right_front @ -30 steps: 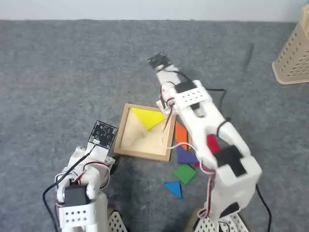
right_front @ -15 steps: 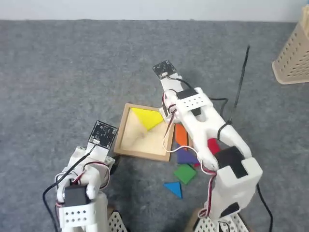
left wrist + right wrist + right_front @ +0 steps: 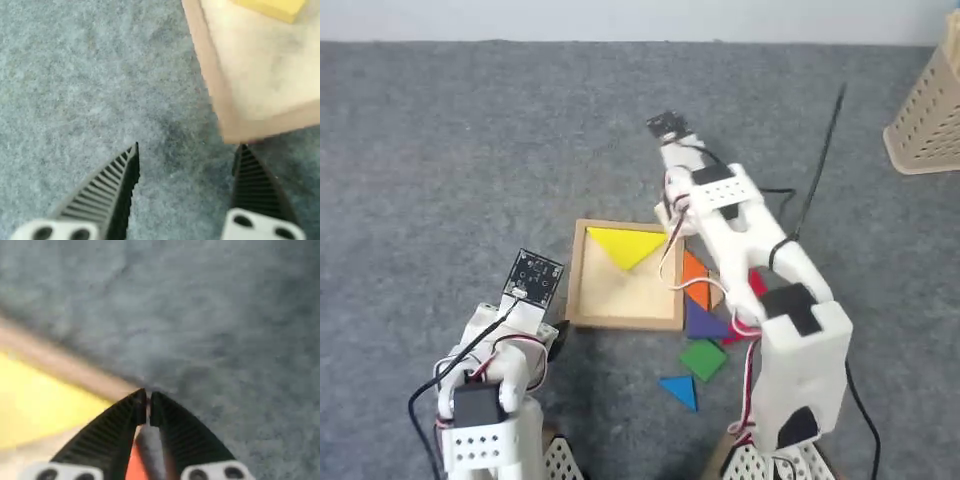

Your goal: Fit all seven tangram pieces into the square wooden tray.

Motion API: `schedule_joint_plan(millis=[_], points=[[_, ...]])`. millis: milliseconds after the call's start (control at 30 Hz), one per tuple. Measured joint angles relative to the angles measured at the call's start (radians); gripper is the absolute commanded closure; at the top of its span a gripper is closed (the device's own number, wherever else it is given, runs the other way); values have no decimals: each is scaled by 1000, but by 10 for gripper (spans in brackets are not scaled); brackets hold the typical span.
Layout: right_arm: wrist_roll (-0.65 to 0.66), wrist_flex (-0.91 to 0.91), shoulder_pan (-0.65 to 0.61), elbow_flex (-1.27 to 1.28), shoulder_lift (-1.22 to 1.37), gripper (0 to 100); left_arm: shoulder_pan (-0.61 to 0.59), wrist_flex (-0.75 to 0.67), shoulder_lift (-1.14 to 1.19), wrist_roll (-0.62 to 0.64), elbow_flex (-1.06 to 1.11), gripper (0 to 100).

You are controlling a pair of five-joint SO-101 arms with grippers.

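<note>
The square wooden tray lies mid-table with a yellow triangle in its far half. My right gripper is shut with nothing in it, just beyond the tray's far right corner, next to the rim and the yellow triangle. The orange piece, purple piece, red piece, green square and blue triangle lie on the carpet right of the tray. My left gripper stands open at the tray's near left corner.
A beige slotted basket stands at the far right edge. The right arm stretches over the loose pieces and hides parts of them. Grey carpet spreads wide to the left and beyond the tray.
The tray has turned from tilted to square with the table and slid slightly right. The right arm has swung right and farther back. The left arm has stayed put.
</note>
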Motion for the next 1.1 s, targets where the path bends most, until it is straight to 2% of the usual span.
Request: schedule_joint_plan(millis=[200,333,467,600,733,1100], points=[[2,0,80,-80,75,987,0,0,0,0,0,720],[3,3,91,-94,72,923,0,0,0,0,0,720],[3,94,84,-94,9,881,0,0,0,0,0,720],[3,132,6,-28,-83,864,0,0,0,0,0,720],[17,86,-66,98,-109,866,0,0,0,0,0,720],[29,34,-72,149,-124,868,0,0,0,0,0,720]])
